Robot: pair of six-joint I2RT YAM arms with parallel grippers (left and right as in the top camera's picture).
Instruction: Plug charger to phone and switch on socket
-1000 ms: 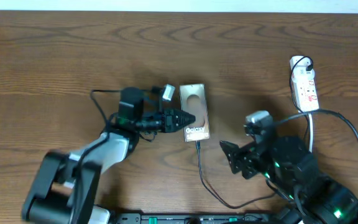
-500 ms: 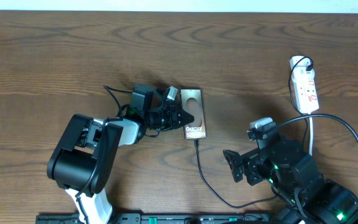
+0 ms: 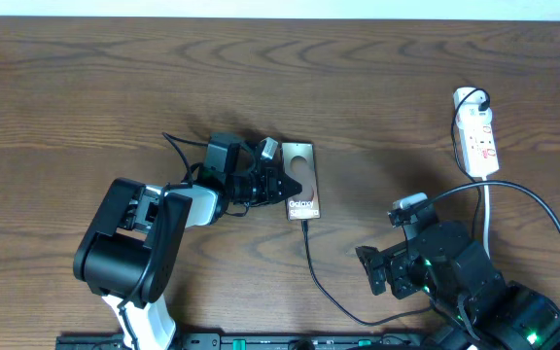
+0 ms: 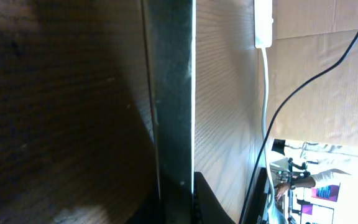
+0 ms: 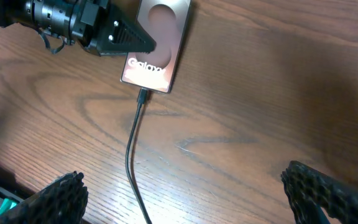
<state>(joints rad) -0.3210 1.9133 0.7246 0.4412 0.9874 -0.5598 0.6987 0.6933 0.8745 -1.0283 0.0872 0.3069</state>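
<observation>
The phone (image 3: 302, 177) lies near the table's middle, its silvery face with "Galaxy" lettering up (image 5: 157, 43). My left gripper (image 3: 282, 183) comes from the left and is shut on the phone's left edge; in the left wrist view the phone (image 4: 173, 93) shows as a dark slab beside one finger (image 4: 211, 200). The charger (image 3: 315, 267) is a thin black cable whose tip (image 5: 142, 96) sits in the phone's near end. My right gripper (image 3: 377, 274) hangs open and empty to the right of the cable (image 5: 131, 155). The socket (image 3: 477, 136) lies at far right.
A white cord (image 3: 487, 209) and thick black robot cables (image 3: 552, 209) run from the socket area toward the right arm. The left arm's base (image 3: 187, 341) stands at front left. In the left wrist view the socket (image 4: 263, 25) shows at the top.
The left arm swung round with the phone, which now sits lower and smaller in view. The right gripper drew back toward the front right, away from the cable, and opened wider.
</observation>
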